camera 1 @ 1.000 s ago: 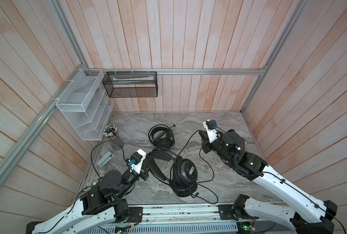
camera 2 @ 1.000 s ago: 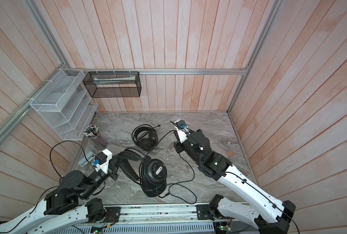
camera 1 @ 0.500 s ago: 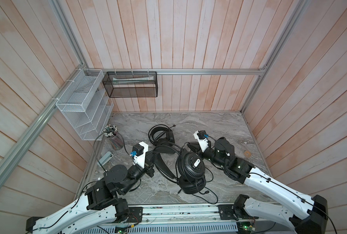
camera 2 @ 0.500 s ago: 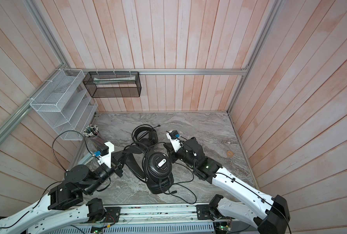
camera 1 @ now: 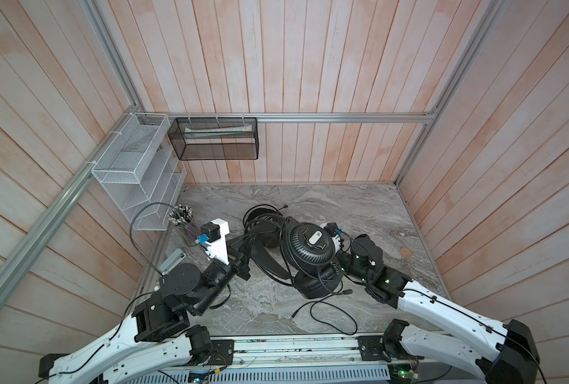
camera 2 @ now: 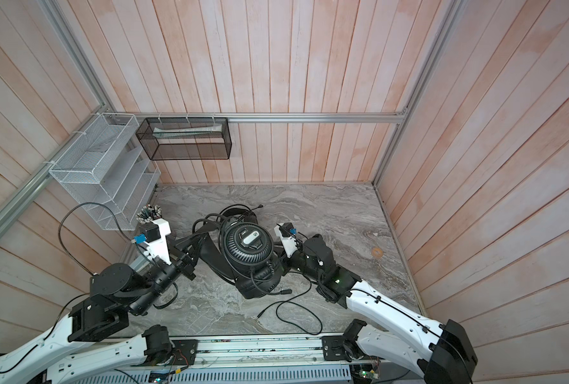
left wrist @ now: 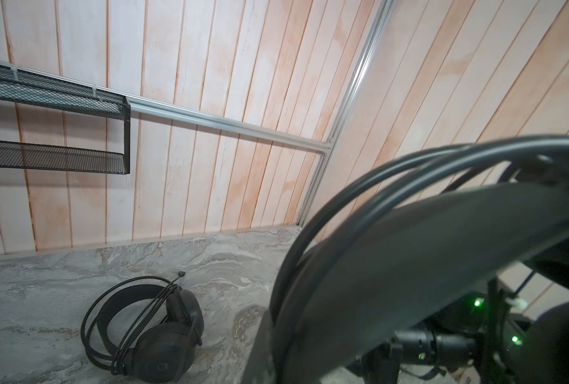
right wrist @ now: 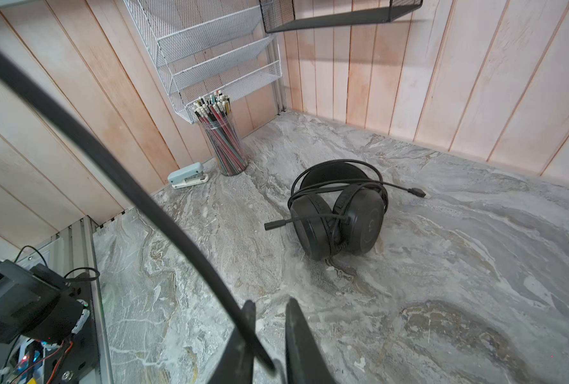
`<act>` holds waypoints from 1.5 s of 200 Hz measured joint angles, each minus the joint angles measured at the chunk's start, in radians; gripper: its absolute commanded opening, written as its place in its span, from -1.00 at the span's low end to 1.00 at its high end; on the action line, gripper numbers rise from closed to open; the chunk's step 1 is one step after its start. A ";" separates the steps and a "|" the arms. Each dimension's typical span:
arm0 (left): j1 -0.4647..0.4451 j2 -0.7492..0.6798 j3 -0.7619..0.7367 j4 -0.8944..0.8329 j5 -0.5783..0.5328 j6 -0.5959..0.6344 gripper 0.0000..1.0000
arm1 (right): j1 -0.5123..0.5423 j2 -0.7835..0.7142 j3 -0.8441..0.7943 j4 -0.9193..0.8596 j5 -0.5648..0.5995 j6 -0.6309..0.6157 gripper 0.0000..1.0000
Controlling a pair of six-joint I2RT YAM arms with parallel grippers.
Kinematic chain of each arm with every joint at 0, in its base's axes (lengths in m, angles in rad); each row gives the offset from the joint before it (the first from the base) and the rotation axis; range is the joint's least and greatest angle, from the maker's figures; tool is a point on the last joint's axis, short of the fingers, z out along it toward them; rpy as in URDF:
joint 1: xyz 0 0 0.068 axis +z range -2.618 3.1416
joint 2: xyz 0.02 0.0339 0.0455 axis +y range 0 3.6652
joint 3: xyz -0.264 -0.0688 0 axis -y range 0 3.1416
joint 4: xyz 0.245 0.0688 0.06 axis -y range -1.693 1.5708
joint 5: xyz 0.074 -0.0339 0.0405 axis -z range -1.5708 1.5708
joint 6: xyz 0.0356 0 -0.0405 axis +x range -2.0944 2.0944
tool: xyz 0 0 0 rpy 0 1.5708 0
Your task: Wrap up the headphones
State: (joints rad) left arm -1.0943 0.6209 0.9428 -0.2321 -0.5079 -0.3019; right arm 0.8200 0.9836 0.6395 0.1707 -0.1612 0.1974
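The left gripper (camera 1: pixel 243 247) is clamped tight on the grilled headset (camera 1: pixel 311 244), which sits in the middle of the table (camera 1: pixel 359 206). At its three o'clock, the right gripper (right wrist: pixel 269 329) has its jaws slightly parted, with the cable (right wrist: pixel 116 163) running loosely between them. The second headset (right wrist: pixel 339 209) lies at eleven o'clock.

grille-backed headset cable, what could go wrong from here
1. The right gripper has its jaws apart with the cable running between them; the cable could slip free and the loops over the headband slacken.
2. The loose tail lies by the front rail and might snag there.
3. The held headset, gripped by the left gripper, sits close to the wrapped headset; their cables may tangle.
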 measured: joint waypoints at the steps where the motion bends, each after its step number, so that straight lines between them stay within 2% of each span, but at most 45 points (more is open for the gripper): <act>1: 0.000 0.000 0.002 0.000 -0.001 -0.001 -1.00 | 0.000 0.000 -0.003 0.002 -0.001 0.000 -0.53; 51: 0.000 0.045 0.097 -0.045 -0.097 -0.082 -1.00 | 0.000 -0.045 -0.054 0.028 -0.014 0.027 -0.29; 55: 0.001 0.048 0.097 -0.045 -0.102 -0.085 -1.00 | 0.000 -0.050 -0.056 0.031 -0.016 0.029 -0.19; 71: 0.003 0.053 0.097 -0.055 -0.117 -0.096 -1.00 | -0.001 -0.067 -0.066 0.050 -0.021 0.041 -0.07; 118: 0.019 0.058 0.095 -0.042 -0.137 -0.103 -1.00 | -0.002 -0.108 -0.168 0.099 -0.024 0.076 0.26; 179: 0.039 0.098 0.140 -0.036 -0.147 -0.137 -1.00 | -0.003 -0.274 -0.238 0.101 -0.005 0.128 0.53; 214: 0.048 0.111 0.154 -0.037 -0.147 -0.172 -1.00 | -0.003 -0.386 -0.280 0.134 0.014 0.143 0.56; 300: 0.087 0.162 0.201 -0.036 -0.127 -0.265 -1.00 | -0.003 -0.362 -0.394 0.258 0.040 0.143 0.56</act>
State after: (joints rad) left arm -1.0069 0.7830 1.1439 -0.2680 -0.6353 -0.5667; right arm 0.8173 0.6220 0.2451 0.4286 -0.1211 0.3401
